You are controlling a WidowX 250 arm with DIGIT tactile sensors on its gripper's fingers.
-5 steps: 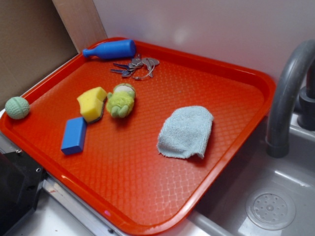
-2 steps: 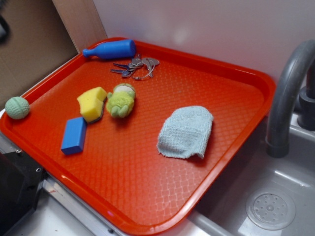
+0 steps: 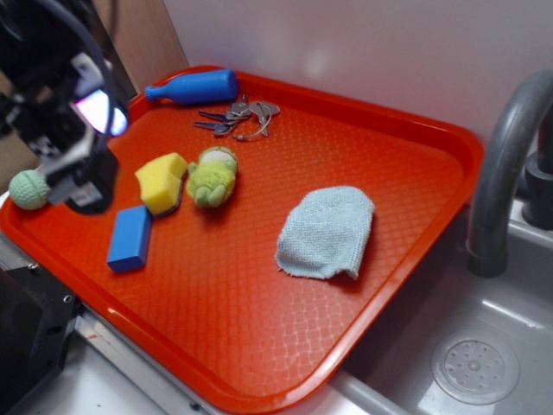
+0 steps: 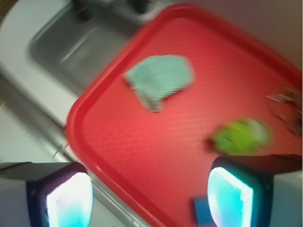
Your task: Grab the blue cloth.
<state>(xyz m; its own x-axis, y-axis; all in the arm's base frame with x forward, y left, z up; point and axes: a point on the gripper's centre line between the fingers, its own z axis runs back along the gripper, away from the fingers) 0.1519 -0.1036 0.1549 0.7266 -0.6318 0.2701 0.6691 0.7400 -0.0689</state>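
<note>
Exterior view, near to far: one red tray (image 3: 259,363) sits beside a sink (image 3: 484,346) with one grey faucet (image 3: 505,164). On the tray: one deep-blue block (image 3: 130,238), one yellow sponge (image 3: 162,181) touching one green plush toy (image 3: 212,177), one blue cloth (image 3: 326,232) lying flat right of centre, well apart from the rest. Farther back, one bunch of keys (image 3: 238,117) and one blue bottle toy (image 3: 194,87) at the far rim. One green ball (image 3: 29,189) rests at the tray's left edge. One gripper (image 3: 82,177), blurred, hangs over the left side, far from the cloth, holding nothing. Wrist view is blurred too: two fingertips (image 4: 68,201) set wide apart, cloth (image 4: 161,78) ahead between them, toward the sink side of the tray.
</note>
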